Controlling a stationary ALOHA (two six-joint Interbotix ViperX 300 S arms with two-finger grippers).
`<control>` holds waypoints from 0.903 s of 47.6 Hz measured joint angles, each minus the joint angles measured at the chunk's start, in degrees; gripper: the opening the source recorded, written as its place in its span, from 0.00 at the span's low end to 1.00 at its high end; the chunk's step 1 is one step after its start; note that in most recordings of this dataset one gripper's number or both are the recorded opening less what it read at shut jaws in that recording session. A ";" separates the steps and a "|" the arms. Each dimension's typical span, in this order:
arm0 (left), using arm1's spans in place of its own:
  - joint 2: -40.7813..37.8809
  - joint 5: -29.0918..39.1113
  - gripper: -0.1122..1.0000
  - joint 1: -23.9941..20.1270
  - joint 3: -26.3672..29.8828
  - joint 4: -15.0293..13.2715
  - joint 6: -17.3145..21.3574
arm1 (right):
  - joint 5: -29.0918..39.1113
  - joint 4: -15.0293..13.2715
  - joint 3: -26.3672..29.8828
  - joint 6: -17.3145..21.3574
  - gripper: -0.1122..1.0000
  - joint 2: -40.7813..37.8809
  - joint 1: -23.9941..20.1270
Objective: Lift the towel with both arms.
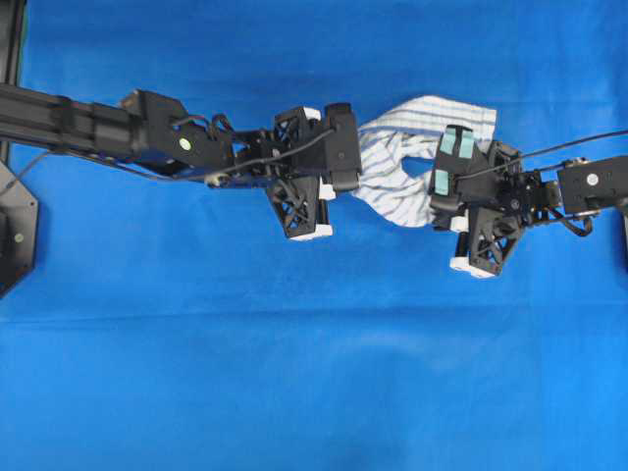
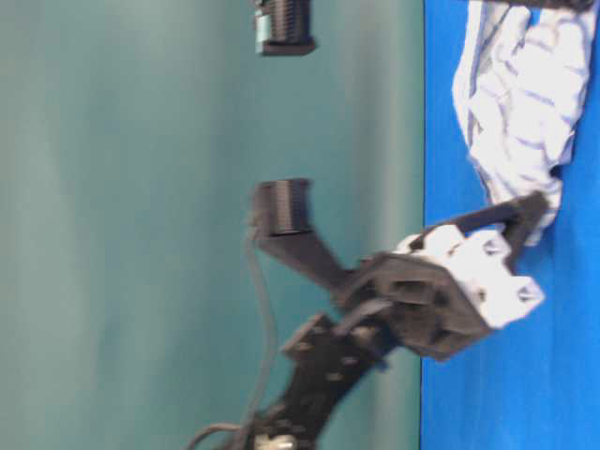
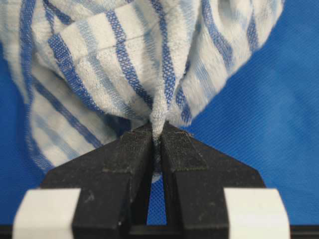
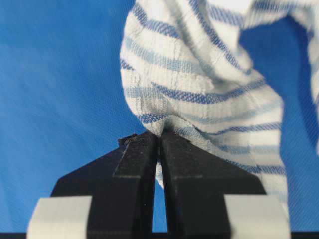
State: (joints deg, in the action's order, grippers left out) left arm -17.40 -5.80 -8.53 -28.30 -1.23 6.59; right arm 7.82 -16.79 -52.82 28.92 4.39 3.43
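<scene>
- My left tool (image 3: 157, 137) is clenched on a thin fold of the towel (image 3: 124, 64); in the left wrist view the cloth is pinched right at the tips, at the bottom centre of the frame, with a strip running down between the two black fingers (image 3: 124, 164).
- My right tool (image 4: 159, 137) is likewise clamped on the towel (image 4: 199, 99), gripping a bunched fold at lower centre of its wrist view.
- In the overhead view the left tool (image 1: 355, 179) comes in from the left and the right tool (image 1: 437, 196) from the right, with the towel (image 1: 397, 147) crumpled between them, just above the middle of the frame on the blue table (image 1: 294, 373).
- I judge the towel to be light, soft and limp: a thin ribbed weave with blue stripes that folds and sags freely, so it will drape between the two grips rather than hold shape.
- It does not look slippery or fragile, but both bites are small, taken at the very fingertips, so I think a sharp pull apart could draw the cloth out.
- The better hold, to my eye, is a gathered fold near each end, as now, raised evenly.
</scene>
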 measured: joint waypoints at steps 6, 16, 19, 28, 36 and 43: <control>5.54 4.22 0.11 0.44 -0.18 0.09 0.09 | 2.72 0.00 2.99 0.00 0.13 3.96 0.00; 16.87 12.04 0.11 2.11 -0.97 0.09 0.44 | 10.63 0.09 11.51 -0.44 0.13 9.67 0.00; 19.95 14.50 0.11 2.46 -1.05 0.00 0.44 | 13.10 0.00 14.24 -0.62 0.13 10.55 0.00; 29.62 21.36 0.11 2.72 -1.14 0.00 0.44 | 21.01 -0.18 23.29 -2.55 0.13 11.69 -0.44; 37.79 25.31 0.11 2.72 -0.79 0.00 0.35 | 26.81 -0.18 31.03 -6.59 0.13 11.87 -1.14; 42.89 27.42 0.11 2.72 0.62 0.00 0.53 | 31.03 -0.18 38.14 -9.49 0.13 11.87 -1.32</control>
State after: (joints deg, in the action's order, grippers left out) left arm 25.49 21.62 -5.80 -27.69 -1.23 7.12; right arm 38.85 -16.96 -14.68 19.42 16.26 2.11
